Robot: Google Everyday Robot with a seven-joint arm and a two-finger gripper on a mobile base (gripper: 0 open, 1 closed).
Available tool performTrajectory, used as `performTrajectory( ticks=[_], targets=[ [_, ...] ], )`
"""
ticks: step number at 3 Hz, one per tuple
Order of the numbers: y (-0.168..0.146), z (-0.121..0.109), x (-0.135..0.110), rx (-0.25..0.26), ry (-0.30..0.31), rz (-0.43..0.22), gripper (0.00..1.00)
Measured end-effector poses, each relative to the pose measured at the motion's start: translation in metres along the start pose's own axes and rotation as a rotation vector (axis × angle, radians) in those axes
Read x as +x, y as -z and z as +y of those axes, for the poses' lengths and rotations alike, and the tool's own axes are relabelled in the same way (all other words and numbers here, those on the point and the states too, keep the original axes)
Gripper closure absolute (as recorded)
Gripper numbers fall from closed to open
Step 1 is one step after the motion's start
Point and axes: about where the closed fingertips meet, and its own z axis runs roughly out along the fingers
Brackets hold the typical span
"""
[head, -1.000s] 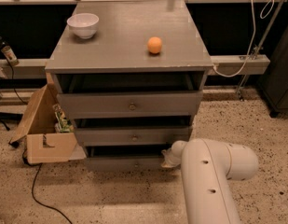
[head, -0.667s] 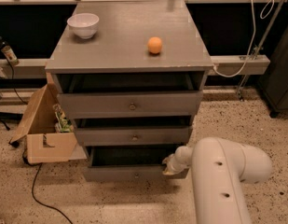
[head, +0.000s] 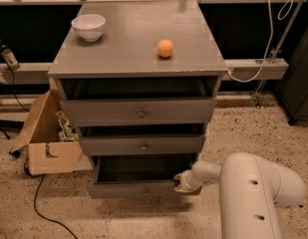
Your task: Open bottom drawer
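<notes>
**Bottom drawer pulled out, gripper at its right end**

A grey chest of drawers (head: pixel 133 44) stands on a speckled floor (head: pixel 253 128), seen from above and in front. The robot's white arm (head: pixel 253 193) fills the lower right corner and reaches left toward the foot of the chest. All three drawers stand out from the frame, each with a dark gap above its front: the top drawer (head: pixel 108 111) has the tallest front, and the middle drawer (head: pixel 113 146) lies below it. The bottom drawer (head: pixel 123 189), lowest and with the shallowest front, is drawn out farthest, so its dark inside shows. An open cardboard box (head: pixel 49 156) sits on the floor just beside the chest's left side. A white bowl (head: pixel 88 26) stands upright at the top's left rear. The gripper (head: pixel 182 182) is at the right end of the bottom drawer's front panel, touching it or nearly so; how far it is open, and whether it has hold of the panel, cannot be told. A small orange ball (head: pixel 165 48) lies right of centre on the top, well apart from the bowl.
</notes>
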Motion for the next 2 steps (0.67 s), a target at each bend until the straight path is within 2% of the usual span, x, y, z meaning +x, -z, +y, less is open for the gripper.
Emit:
performTrajectory(
  ticks=[2],
  targets=[
    [0.0000,0.0000,0.0000,0.000,0.000,0.000,0.27]
  ],
)
